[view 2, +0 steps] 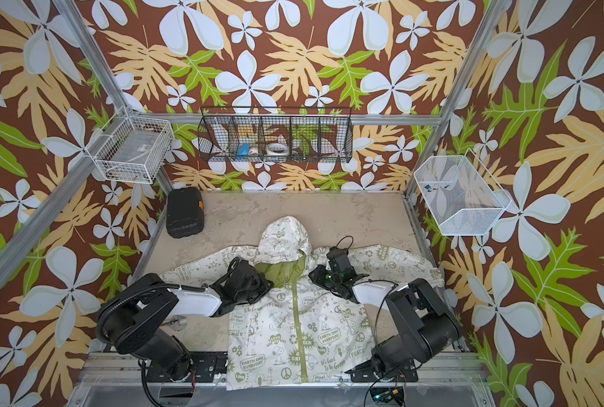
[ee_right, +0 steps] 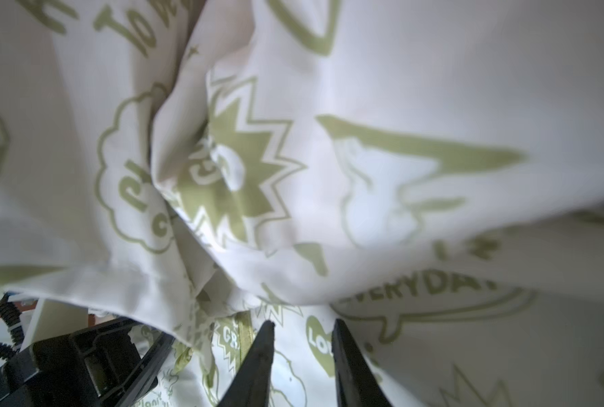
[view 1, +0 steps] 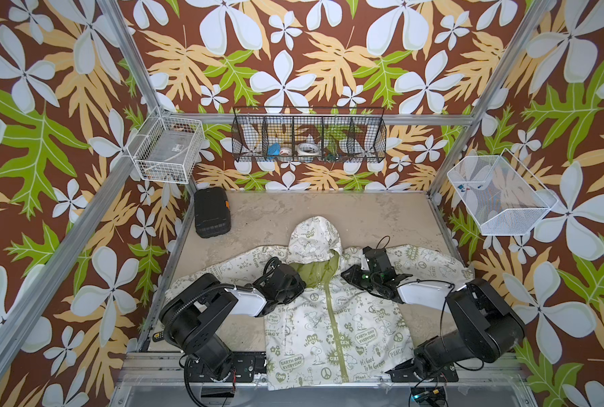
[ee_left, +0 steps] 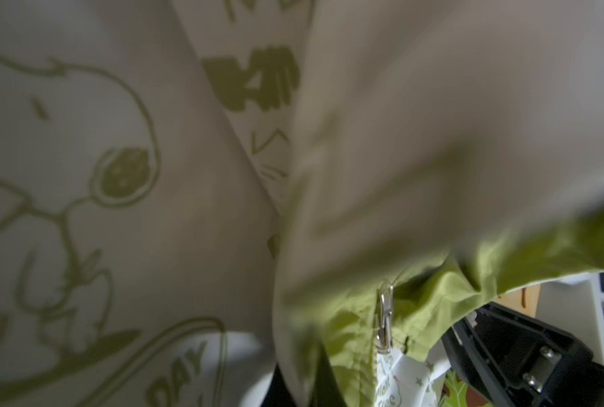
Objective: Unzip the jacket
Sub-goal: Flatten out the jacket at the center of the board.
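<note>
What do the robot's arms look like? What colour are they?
Both arms are chunky and black, each with one smooth white forearm cover: the left arm and the right arm. A thick ribbed black hose curves over the left one. Thin black wires loop on the right one, near a tiny green light. The right fingers are black and pointed.

Cream dog-print jacket, front up, zipper mostly closed

A mottled beige tabletop is carrying a cream-white hooded jacket with green prints and a black rectangular case in its far corner.
</note>
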Controlling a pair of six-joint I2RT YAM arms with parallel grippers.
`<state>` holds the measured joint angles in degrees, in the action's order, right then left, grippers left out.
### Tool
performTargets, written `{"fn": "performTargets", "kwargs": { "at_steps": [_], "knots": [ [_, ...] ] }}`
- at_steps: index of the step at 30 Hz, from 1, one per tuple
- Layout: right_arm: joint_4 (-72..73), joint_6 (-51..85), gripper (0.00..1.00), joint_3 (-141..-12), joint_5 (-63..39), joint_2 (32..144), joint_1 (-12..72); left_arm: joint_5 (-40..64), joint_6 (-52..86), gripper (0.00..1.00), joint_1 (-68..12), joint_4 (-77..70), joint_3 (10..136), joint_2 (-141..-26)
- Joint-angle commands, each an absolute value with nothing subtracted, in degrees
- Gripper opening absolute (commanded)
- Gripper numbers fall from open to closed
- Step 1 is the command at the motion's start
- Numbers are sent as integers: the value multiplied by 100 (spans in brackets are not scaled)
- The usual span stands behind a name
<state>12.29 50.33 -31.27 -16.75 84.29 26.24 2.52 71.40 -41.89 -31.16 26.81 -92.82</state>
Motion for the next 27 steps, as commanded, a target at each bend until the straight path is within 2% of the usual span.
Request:
{"fn": "performTargets", "kwargs": {
  "at_steps": [1, 5, 7, 14, 19, 27],
  "knots": [
    [516, 4549, 29, -3288, -1406, 7999, 2623, 185, 7413, 0, -4345, -3998, 2573, -9507],
    [-101, 3915, 29, -3636, -1529, 7403, 2695, 193, 7573, 0, -4368, -4810, 2329, -9716],
    [-402, 3564, 32, -3919, -1711, 7314, 2727, 185, 7585, 0, -4374, -5021, 2223, -9733],
    [-1314, 2555, 52, -5287, -2273, 8663, 3044, 198, 7632, 0, -4375, -5264, 2092, -9855],
    [-1403, 2417, 54, -5793, -2330, 9456, 3323, 270, 7777, 0, -4370, -5501, 2019, -10078],
    [-1539, 2358, 49, -6154, -2055, 10287, 3567, 404, 8009, 0, -4375, -5844, 2002, -10411]
  ]
}}
